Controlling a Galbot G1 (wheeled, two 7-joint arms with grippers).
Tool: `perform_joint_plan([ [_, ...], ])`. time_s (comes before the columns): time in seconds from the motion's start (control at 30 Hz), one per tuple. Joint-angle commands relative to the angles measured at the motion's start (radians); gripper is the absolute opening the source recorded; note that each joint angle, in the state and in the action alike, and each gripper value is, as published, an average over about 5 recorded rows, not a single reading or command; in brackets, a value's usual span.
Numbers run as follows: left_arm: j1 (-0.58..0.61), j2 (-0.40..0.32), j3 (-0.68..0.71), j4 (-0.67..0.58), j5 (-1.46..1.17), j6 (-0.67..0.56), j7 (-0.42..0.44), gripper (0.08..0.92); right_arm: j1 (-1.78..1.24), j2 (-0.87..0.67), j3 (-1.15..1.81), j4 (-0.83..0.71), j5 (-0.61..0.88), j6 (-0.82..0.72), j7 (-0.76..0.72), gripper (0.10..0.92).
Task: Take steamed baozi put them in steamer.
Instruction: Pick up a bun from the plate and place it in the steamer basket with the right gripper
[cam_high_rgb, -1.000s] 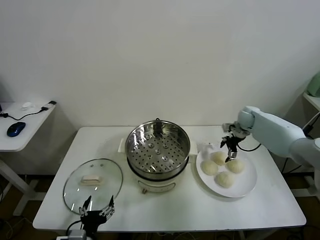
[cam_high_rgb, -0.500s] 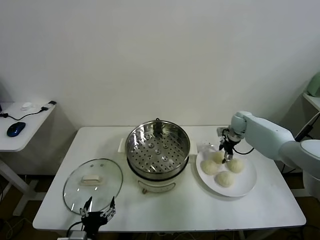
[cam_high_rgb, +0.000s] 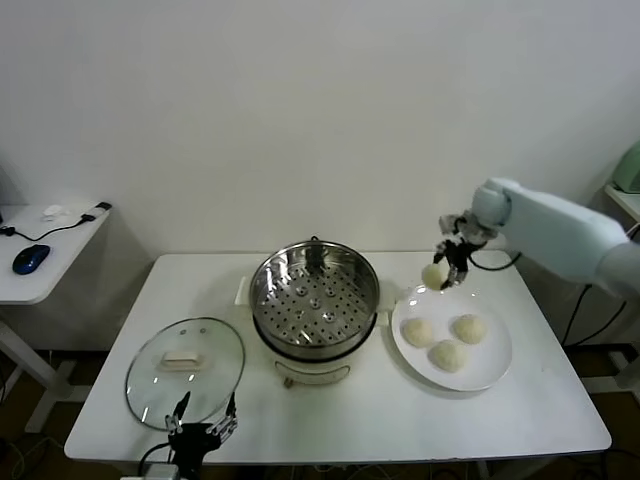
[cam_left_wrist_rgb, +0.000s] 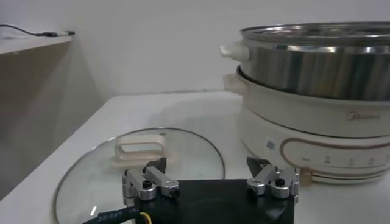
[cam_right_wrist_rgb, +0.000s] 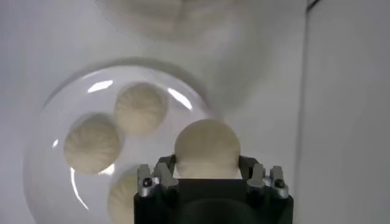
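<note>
My right gripper (cam_high_rgb: 446, 272) is shut on one cream-white baozi (cam_high_rgb: 434, 275) and holds it in the air above the far left rim of the white plate (cam_high_rgb: 495, 365); the bun (cam_right_wrist_rgb: 207, 148) sits between both fingers in the right wrist view. Three more baozi (cam_high_rgb: 447, 340) lie on the plate. The steel steamer (cam_high_rgb: 315, 296) with its perforated bottom stands empty at mid-table on the cream pot base (cam_left_wrist_rgb: 304, 131). My left gripper (cam_high_rgb: 203, 432) rests open at the table's near edge, by the glass lid.
A round glass lid (cam_high_rgb: 186, 370) with a white handle (cam_left_wrist_rgb: 141, 149) lies flat left of the pot. A side desk (cam_high_rgb: 45, 250) with a blue mouse stands off to the left. The wall runs close behind the table.
My right gripper closed on a baozi on the plate and lifted it up and slightly left; three buns are left on the plate. The left arm stayed put.
</note>
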Motion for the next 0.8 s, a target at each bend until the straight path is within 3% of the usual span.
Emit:
perform_joint_plan([
  [0.03, 0.001, 0.006, 0.005, -0.001, 0.004, 0.0, 0.0, 0.823, 0.337, 0.02, -0.15, 0.25, 0.115, 0.146, -0.037, 0.679],
  [0.2, 0.001, 0.014, 0.005, -0.005, 0.003, 0.001, 0.0, 0.823, 0.415, 0.154, -0.159, 0.44, 0.046, 0.314, -0.028, 0.679],
  [0.3, 0.0, 0.017, 0.004, -0.008, 0.002, 0.001, 0.0, 0.823, 0.372, 0.244, -0.141, 0.466, -0.065, 0.429, -0.012, 0.679],
  [0.47, 0.006, 0.021, 0.002, -0.017, 0.0, 0.001, -0.002, 0.823, 0.184, 0.353, -0.08, 0.291, -0.3, 0.568, 0.028, 0.679],
  [0.8, 0.026, 0.021, 0.004, -0.032, -0.001, -0.003, -0.004, 0.823, -0.114, 0.513, 0.011, -0.153, -0.487, 0.669, 0.078, 0.679],
])
